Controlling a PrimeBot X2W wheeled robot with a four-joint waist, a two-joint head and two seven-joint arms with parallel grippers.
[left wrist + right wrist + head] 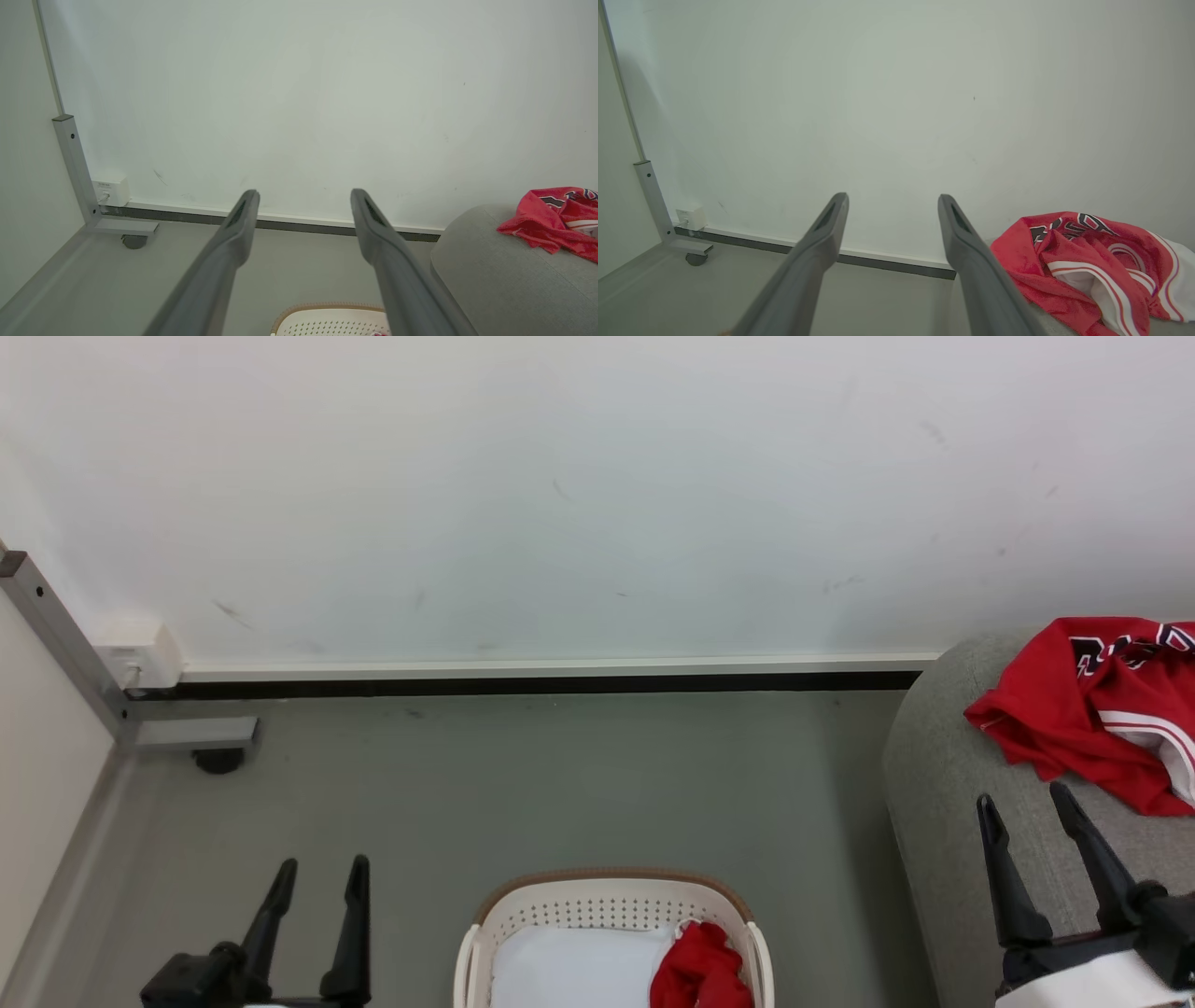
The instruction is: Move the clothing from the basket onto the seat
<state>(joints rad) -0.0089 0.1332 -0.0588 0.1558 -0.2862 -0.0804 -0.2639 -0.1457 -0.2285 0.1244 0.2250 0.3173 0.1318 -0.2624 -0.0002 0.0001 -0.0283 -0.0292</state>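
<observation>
A white basket (485,933) with a brown rim sits on the floor at the bottom centre; its far rim (322,309) also shows in the left wrist view. Inside lies a red garment (700,971) at the right. Another red garment with white stripes and lettering (1102,709) lies crumpled on the grey seat (943,775) at the right, seen too as clothing (1087,266) and clothing (551,224) on the seat (495,275). My left gripper (322,873) is open, left of the basket. My right gripper (1025,795) is open above the seat's near edge, empty.
The pale white-blue bottom shows in the basket's left part. A white wall with a dark skirting strip (523,685) runs behind. A metal frame leg with a castor (217,758) and a white wall box (140,653) stand at the far left.
</observation>
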